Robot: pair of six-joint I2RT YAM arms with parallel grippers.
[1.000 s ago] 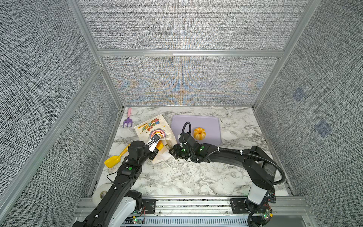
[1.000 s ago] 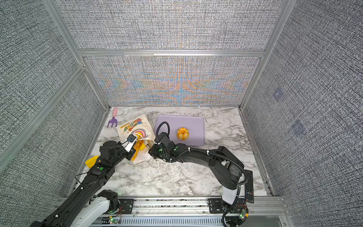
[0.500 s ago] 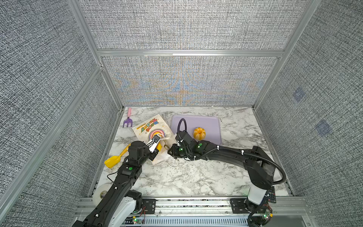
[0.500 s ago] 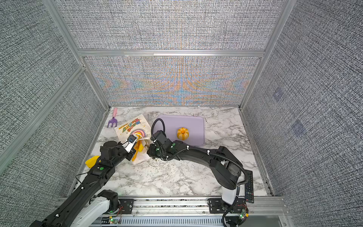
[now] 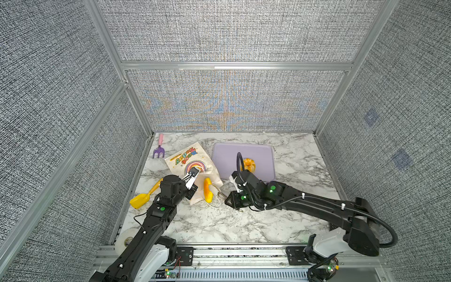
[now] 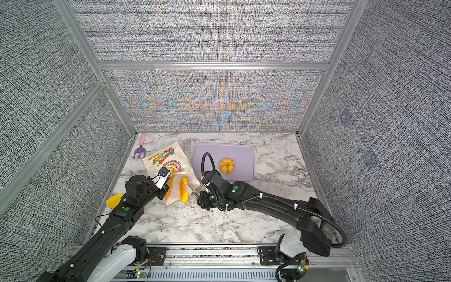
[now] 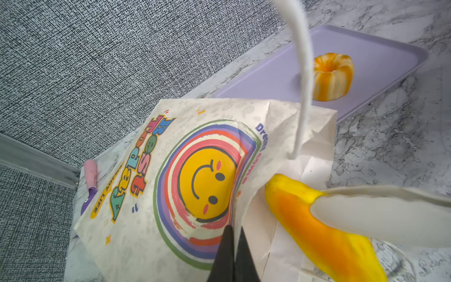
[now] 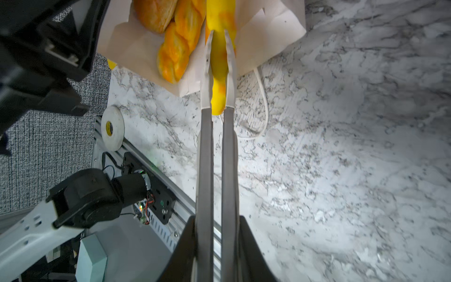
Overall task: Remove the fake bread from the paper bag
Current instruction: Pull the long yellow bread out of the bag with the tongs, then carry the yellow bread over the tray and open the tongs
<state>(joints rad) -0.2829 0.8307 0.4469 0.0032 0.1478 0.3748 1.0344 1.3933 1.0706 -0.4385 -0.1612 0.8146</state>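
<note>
Both top views show a booth of grey woven wall panels in an aluminium frame, floored by a white marble-patterned desk. A lilac tray lies toward the back and carries 1 fluted ring bun. Just left of it the paper bag lies on its side, mouth toward the front. The left tool is closed, pinching the bag's upper edge. The right tool clamps the long loaf between its long fingers, and the loaf sticks out of the bag mouth over the desk. Inside the mouth, the right wrist view shows a braided stick and a round bun. A yellow toy shovel, a purple toy rake and a tape roll sit along the left side. Compared with 1 second ago, the right tool has narrowed onto the loaf and drawn back from the mouth, so more loaf shows outside. The bag and left tool kept their place.
</note>
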